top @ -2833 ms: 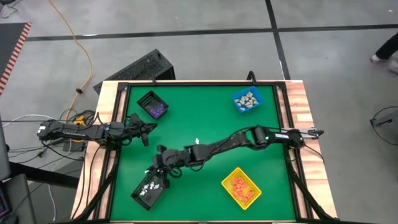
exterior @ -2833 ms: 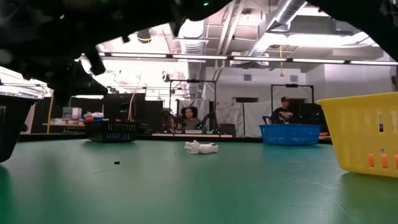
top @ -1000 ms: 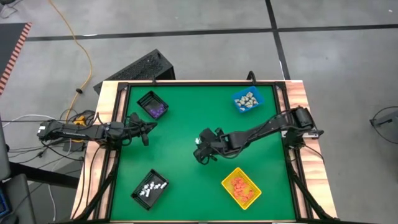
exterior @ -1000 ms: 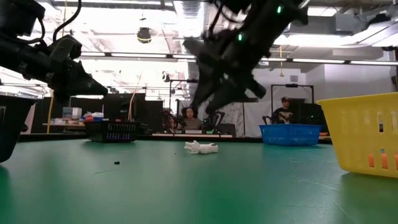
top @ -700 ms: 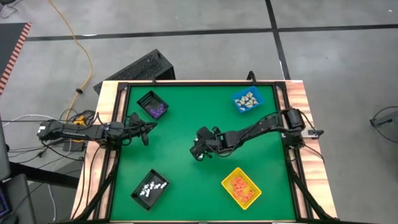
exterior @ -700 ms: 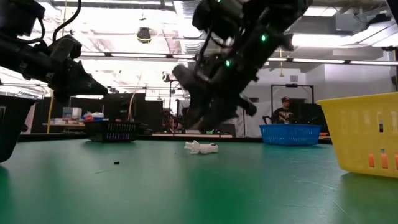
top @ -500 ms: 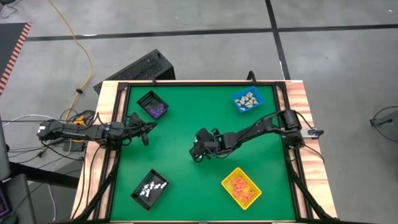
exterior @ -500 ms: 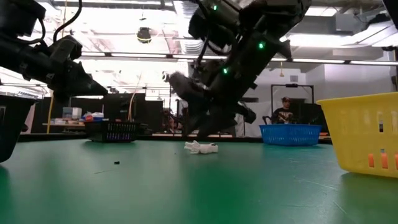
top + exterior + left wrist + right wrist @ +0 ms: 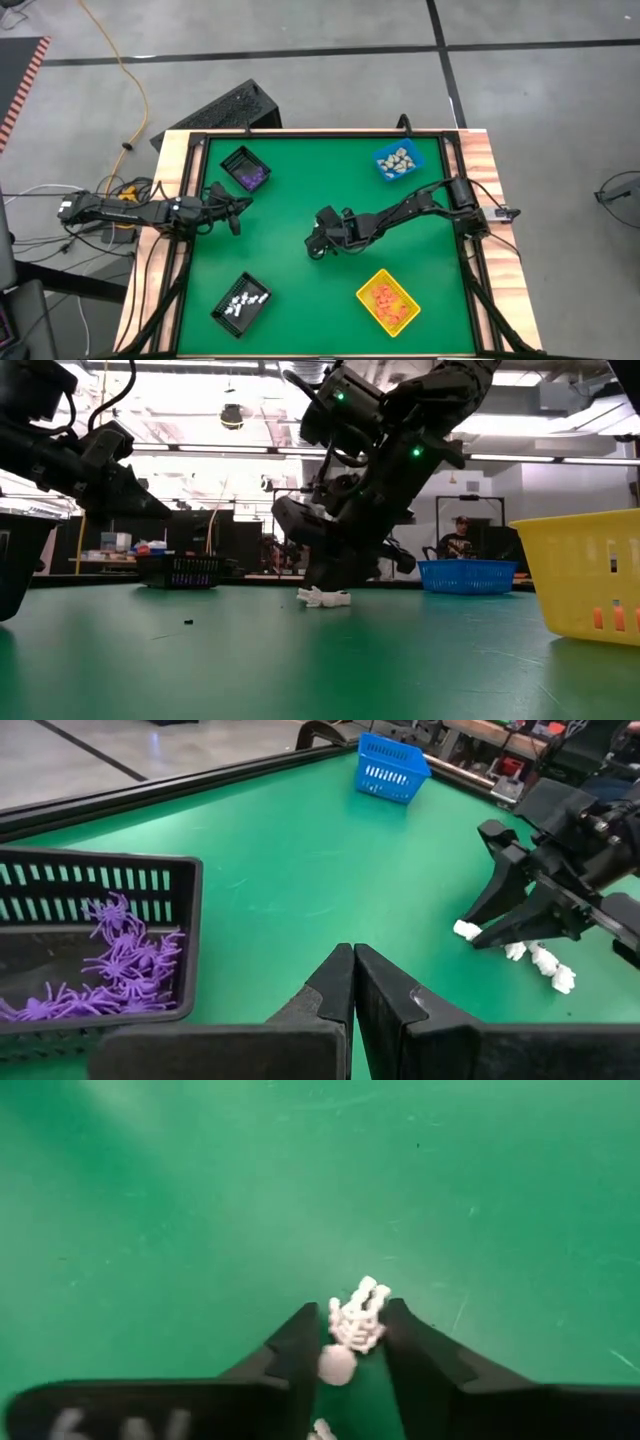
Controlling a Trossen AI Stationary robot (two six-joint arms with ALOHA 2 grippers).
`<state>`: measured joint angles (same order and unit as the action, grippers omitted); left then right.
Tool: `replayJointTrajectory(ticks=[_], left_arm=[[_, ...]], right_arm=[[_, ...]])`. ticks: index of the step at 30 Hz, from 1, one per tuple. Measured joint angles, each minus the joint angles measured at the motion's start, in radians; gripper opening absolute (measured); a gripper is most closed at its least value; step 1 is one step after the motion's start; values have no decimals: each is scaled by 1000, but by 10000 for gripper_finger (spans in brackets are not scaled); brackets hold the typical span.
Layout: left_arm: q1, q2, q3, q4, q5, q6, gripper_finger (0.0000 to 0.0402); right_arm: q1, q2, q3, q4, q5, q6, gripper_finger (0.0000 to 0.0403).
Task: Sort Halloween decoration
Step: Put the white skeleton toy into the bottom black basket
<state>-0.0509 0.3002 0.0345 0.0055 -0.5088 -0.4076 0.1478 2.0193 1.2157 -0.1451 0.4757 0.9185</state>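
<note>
Four bins on green table

The skeleton piece lies mid-table between the right pincer fingers.

open green mat mid-table, right gripper low over white skeleton piece at centre, four bins near corners: purple-filled black bin, blue bin, yellow bin, black bin, left gripper parked at left edge
</note>
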Motion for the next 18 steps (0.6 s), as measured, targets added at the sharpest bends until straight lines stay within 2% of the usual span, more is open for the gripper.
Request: replayJointTrajectory(ticks=[6, 11, 18], left_arm=[[0, 1, 0, 0, -1, 0, 0], [0, 1, 0, 0, -1, 0, 0], [0, 1, 0, 0, -1, 0, 0]], right_arm=[[0, 0, 10, -7, -20, 18, 32], [2, 7, 69, -25, -53, -31, 31], [27, 5, 247, -29, -88, -194, 31]])
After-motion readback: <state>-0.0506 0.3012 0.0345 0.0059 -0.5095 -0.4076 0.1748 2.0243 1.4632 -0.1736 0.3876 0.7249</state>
